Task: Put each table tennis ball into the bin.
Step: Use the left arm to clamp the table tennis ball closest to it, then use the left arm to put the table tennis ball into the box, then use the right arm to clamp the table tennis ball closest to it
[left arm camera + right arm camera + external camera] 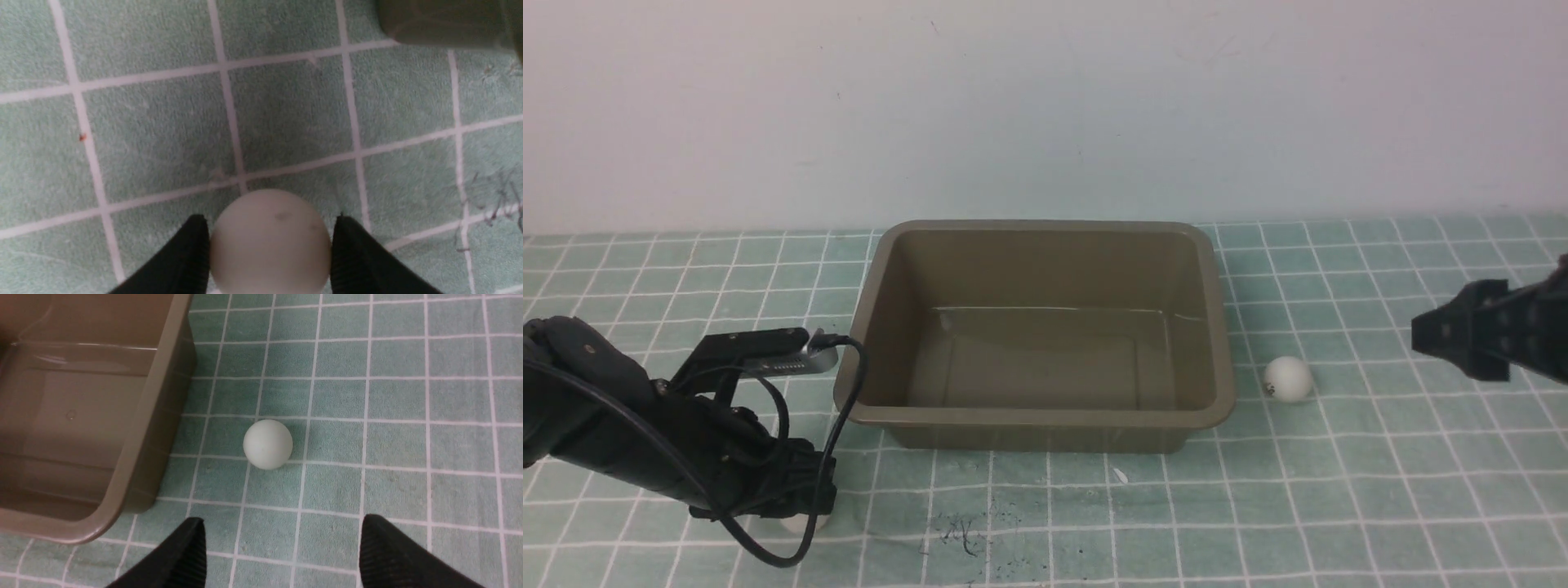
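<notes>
The olive-brown bin (1223, 327) stands in the middle of the checked cloth, with nothing in it. One white table tennis ball (269, 245) sits between the fingers of my left gripper (270, 219), which press it on both sides, low at the cloth in front of the bin's left corner (441, 20). In the front view only a sliver of this ball (810, 523) shows under the left gripper (800, 505). The other ball (1288, 379), with a tiny dark mark, lies on the cloth just right of the bin. My right gripper (1425, 336) hovers open to its right; the ball (267, 444) lies ahead of its jaws (282, 522), beside the bin wall (163, 416).
The green checked cloth (1380, 490) covers the table up to a pale wall at the back. A dark scribbled stain (960, 535) marks the cloth in front of the bin. The left arm's cable (845, 408) hangs close to the bin's left wall.
</notes>
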Tool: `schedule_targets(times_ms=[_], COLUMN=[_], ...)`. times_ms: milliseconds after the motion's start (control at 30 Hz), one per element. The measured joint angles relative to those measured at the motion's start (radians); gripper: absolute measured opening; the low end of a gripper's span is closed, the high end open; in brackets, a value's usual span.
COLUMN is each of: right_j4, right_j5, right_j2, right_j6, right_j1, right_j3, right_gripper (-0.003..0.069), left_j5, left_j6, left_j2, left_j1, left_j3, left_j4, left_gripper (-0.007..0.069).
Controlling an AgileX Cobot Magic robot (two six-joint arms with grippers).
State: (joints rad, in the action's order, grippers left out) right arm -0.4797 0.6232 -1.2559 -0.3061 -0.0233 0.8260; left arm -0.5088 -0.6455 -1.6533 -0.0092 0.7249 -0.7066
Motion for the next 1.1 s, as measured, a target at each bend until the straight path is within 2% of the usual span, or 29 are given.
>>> schedule_targets(times_ms=[133, 267, 367, 467, 733, 800, 867, 933, 1000, 1067, 1100], right_j4=[-0.006, -0.002, 0.001, 0.040, 0.084, 0.087, 0.086, 0.098, 0.106, 0.096, 0.091], right_j5=[0.018, 0.030, 0.030, 0.033, 0.097, 0.106, 0.108, 0.151, 0.183, 0.260, 0.265], right_j2=[-0.160, -0.334, -0.395, -0.532, -0.720, -0.749, -0.761, -0.750, -0.733, -0.642, -0.642], right_j6=[-0.022, -0.042, -0.044, -0.041, -0.004, -0.002, -0.001, 0.003, 0.003, 0.004, 0.004], right_j1=[0.000, -0.038, -0.060, -0.096, -0.115, -0.125, -0.128, -0.128, -0.126, -0.123, -0.123], right_j3=[0.105, 0.214, 0.255, 0.333, 0.444, 0.455, 0.458, 0.477, 0.485, 0.506, 0.506], right_gripper=[0.0481, 0.0483, 0.0483, 0.0483, 0.0482, 0.0454, 0.0356, 0.0360, 0.0360, 0.0360, 0.0360], left_j5=[-0.157, -0.277, -0.291, -0.304, -0.295, -0.295, -0.304, -0.363, -0.393, -0.457, -0.457], left_j6=[0.017, 0.117, 0.143, 0.156, 0.159, 0.170, 0.193, 0.254, 0.296, 0.385, 0.392], left_j2=[0.036, 0.179, 0.232, 0.245, 0.019, -0.067, -0.120, -0.172, -0.176, -0.156, -0.152], left_j1=[0.000, -0.001, -0.014, -0.067, -0.217, -0.244, -0.259, -0.264, -0.265, -0.266, -0.266], left_j3=[0.041, 0.128, 0.179, 0.277, 0.504, 0.560, 0.600, 0.674, 0.710, 0.768, 0.771], left_j4=[0.069, 0.153, 0.166, 0.169, 0.209, 0.226, 0.227, 0.244, 0.264, 0.345, 0.353], left_gripper=[0.0342, 0.0342, 0.0342, 0.0342, 0.0342, 0.0359, 0.0396, 0.0440, 0.0434, 0.0352, 0.0342])
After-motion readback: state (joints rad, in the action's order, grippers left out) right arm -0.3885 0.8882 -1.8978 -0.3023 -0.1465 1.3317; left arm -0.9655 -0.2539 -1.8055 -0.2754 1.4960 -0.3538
